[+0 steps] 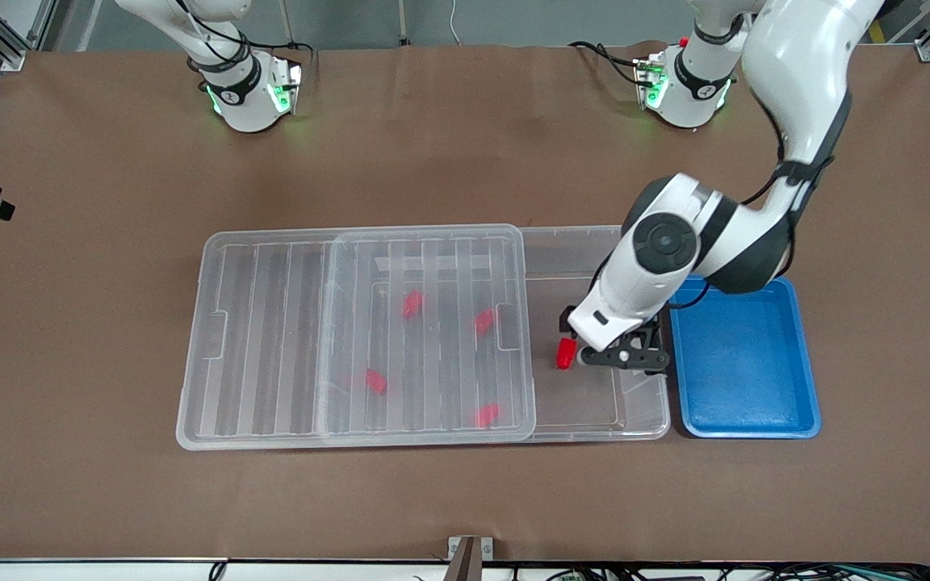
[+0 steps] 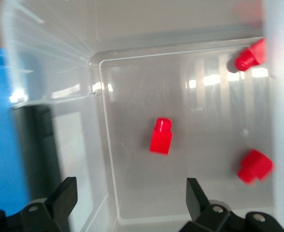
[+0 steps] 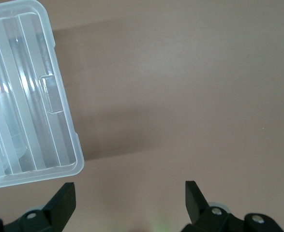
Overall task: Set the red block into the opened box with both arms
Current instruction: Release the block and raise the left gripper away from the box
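Observation:
The clear box [image 1: 643, 421] lies mid-table, with its ribbed lid [image 1: 271, 339] slid toward the right arm's end, so the end by the left arm is uncovered. My left gripper [image 1: 625, 355] hangs over that uncovered end, open [image 2: 129, 186], with nothing between its fingers. A red block [image 1: 566, 353] sits inside the box under it [image 2: 161, 136], apart from both fingers. Several more red blocks [image 1: 412, 303] show through the lid, and two of them [image 2: 254, 166] appear in the left wrist view. My right gripper [image 3: 129, 191] is open over bare table beside a lid corner [image 3: 59, 159]; it is mostly out of the front view.
A blue tray [image 1: 743, 363] stands right beside the box at the left arm's end, under the left arm's elbow. Brown table [image 1: 465, 500] spreads around the box. A grey fixture [image 1: 469, 557] sits at the table edge nearest the front camera.

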Motion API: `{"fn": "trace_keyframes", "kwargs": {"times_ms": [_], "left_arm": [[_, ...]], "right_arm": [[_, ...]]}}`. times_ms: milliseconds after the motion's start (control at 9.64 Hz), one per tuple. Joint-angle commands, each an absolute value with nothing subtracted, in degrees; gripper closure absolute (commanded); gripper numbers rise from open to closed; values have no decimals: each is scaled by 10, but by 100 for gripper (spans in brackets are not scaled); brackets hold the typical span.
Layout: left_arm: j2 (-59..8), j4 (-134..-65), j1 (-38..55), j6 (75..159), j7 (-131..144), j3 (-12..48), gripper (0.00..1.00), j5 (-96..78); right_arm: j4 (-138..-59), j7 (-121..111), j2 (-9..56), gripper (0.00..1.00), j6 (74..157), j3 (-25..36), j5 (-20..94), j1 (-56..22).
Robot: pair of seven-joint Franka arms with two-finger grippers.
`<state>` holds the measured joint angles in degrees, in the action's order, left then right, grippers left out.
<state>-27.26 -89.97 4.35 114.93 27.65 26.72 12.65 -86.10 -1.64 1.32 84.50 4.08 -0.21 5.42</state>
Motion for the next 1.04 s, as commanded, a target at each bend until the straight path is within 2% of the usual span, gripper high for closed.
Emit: {"fn": "trace_keyframes", "kwargs": {"times_ms": [0, 208, 311, 415, 623, 726, 830, 934], "left_arm": [[-184, -932, 37, 1088, 180, 211, 1, 39], [-102, -938, 37, 1022, 83, 134, 0, -12], [-67, -946, 33, 1012, 58, 108, 0, -12], [-44, -950, 26, 1012, 35, 95, 0, -12], [2, -970, 13, 1005, 29, 87, 0, -12], [35, -993, 13, 1000, 29, 74, 0, -12], [58, -1018, 13, 998, 29, 62, 0, -12], [53, -1019, 12, 998, 29, 57, 0, -12]], "right_arm": [[-868, -18, 1, 0, 847, 39, -11, 47], [-872, -21, 13, 0, 880, 39, -6, 46], [-872, -30, 48, 0, 909, 39, 7, 47], [-874, -72, 94, 8, 949, 39, 8, 44], [-875, -105, 174, 75, 1022, 39, 9, 19], [-876, -104, 214, 98, 1050, 39, 9, -1], [-881, -100, 244, 100, 1078, 39, 10, -17], [-895, -100, 254, 100, 1096, 39, 29, -21]]}}
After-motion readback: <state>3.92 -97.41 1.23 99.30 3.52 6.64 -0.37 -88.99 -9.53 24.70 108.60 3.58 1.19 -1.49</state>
